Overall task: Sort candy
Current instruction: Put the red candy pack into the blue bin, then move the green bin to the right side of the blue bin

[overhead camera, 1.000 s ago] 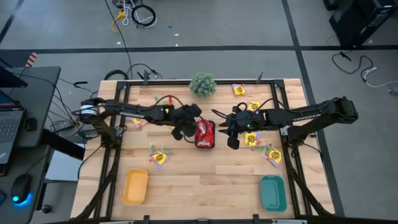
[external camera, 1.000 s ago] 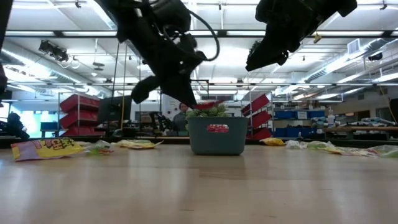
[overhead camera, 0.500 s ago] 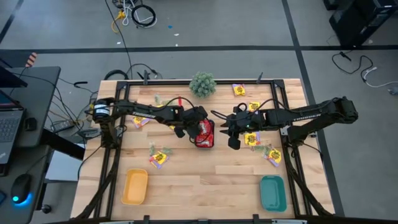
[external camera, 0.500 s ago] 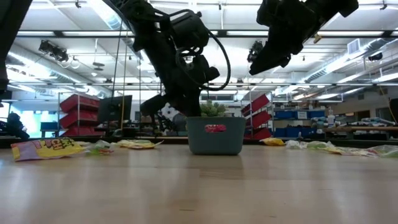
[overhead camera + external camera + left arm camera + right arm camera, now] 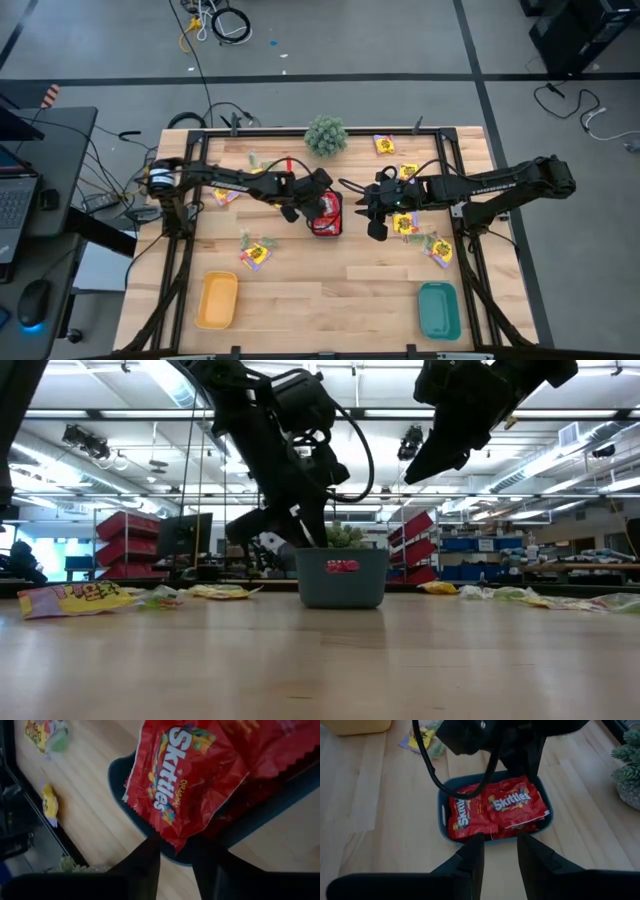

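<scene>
now the left gripper hangs over the teal bin, jaws narrowly parted above the red packets lying inside; right gripper waits beside the bin, jaws slightly apart, empty.

Out on the wooden tabletop, a yellow tray sits at the near left corner and a teal tray at the near right. A dark blue-grey bin stands mid-table. At the far edge, a spiky green plant ball. Off to the left, a laptop and a mouse on a dark desk; cables coil on the floor.
</scene>
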Robot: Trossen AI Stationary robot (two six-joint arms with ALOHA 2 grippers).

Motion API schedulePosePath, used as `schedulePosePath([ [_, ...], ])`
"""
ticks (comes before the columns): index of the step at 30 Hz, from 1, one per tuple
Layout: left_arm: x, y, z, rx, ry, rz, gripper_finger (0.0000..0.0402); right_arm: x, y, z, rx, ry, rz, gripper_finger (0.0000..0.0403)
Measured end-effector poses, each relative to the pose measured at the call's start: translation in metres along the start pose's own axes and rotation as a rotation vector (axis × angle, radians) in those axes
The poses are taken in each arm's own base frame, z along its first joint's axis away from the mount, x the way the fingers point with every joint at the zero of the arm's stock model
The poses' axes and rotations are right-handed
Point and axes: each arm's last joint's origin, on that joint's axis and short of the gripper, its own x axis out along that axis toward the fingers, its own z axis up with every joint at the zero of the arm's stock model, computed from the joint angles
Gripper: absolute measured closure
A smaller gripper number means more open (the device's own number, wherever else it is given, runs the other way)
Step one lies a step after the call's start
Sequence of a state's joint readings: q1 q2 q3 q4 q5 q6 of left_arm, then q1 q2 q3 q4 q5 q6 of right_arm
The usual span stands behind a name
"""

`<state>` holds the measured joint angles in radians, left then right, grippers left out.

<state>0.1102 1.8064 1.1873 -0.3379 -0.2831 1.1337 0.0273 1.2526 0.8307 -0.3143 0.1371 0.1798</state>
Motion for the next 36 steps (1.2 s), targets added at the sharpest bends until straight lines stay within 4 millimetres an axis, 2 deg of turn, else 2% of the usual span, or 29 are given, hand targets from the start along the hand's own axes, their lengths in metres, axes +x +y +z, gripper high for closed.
schedulePosePath([
  [5, -0.012, 0.004, 0.002, -0.082, -0.021, 0.032, 0.0289, 0.0, 0.0, 0.0, -0.003, -0.003, 0.001, 0.03],
  [9, -0.029, 0.011, 0.0, -0.214, -0.07, 0.056, 0.0294, 0.0, 0.0, 0.0, -0.008, -0.002, 0.006, 0.03],
  [15, -0.052, 0.017, -0.001, -0.429, -0.251, -0.005, 0.0333, -0.001, 0.007, -0.003, -0.026, 0.026, 0.043, 0.0309],
  [18, -0.056, 0.009, -0.005, -0.505, -0.339, -0.05, 0.0367, -0.002, 0.012, -0.009, -0.019, 0.08, 0.055, 0.0333],
  [20, -0.057, 0.001, -0.008, -0.546, -0.383, -0.06, 0.0391, -0.004, 0.017, -0.015, -0.013, 0.131, 0.067, 0.0354],
  [24, -0.064, -0.014, -0.014, -0.638, -0.48, -0.005, 0.0395, -0.009, 0.033, -0.03, 0.028, 0.267, 0.146, 0.0395],
  [29, -0.08, -0.031, -0.024, -0.723, -0.58, 0.067, 0.0399, -0.023, 0.058, -0.052, 0.149, 0.505, 0.298, 0.0399],
  [36, -0.107, -0.038, -0.037, -0.78, -0.649, 0.127, 0.04, -0.044, 0.091, -0.076, 0.283, 0.75, 0.369, 0.0402],
])
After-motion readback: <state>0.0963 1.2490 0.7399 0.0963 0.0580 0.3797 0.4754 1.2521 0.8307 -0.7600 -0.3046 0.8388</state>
